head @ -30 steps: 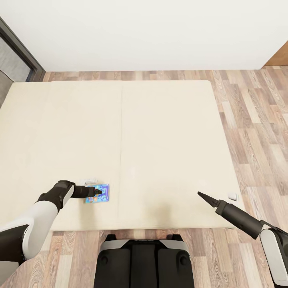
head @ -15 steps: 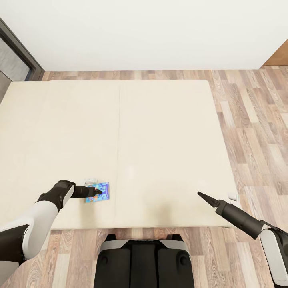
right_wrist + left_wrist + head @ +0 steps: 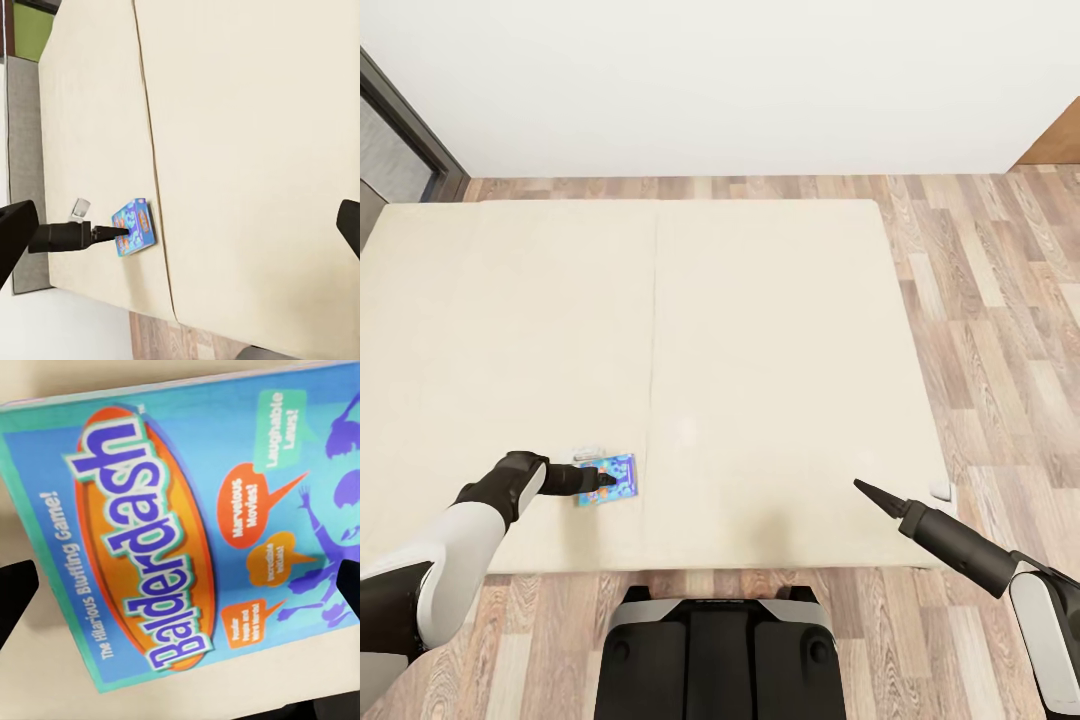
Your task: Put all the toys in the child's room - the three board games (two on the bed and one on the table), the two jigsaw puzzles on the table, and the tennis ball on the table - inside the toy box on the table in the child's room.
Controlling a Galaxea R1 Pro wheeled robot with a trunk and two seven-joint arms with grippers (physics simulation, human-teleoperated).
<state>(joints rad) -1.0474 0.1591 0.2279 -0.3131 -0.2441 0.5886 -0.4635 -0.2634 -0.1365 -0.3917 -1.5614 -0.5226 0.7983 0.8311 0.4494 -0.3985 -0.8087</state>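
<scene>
lower left of the head frame, the left claw (image 3: 600, 480) is holding the small board game (image 3: 610, 480); it is looking light, stiff, slick, best pinched across opposite edges.

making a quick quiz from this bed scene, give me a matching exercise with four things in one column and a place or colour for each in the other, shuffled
Things:
1. small blue printed board game box
2. black left gripper
3. black right gripper
4. wide beige mattress of the bed

Places or colours:
A. hovers over the bed's near right corner, away from any toy
B. plain cream surface with one seam running down its middle
C. held in the left gripper near the bed's front edge, left of the seam
D. right at the blue lid, holding the box

Pairs: 1-C, 2-D, 3-A, 4-B
</scene>
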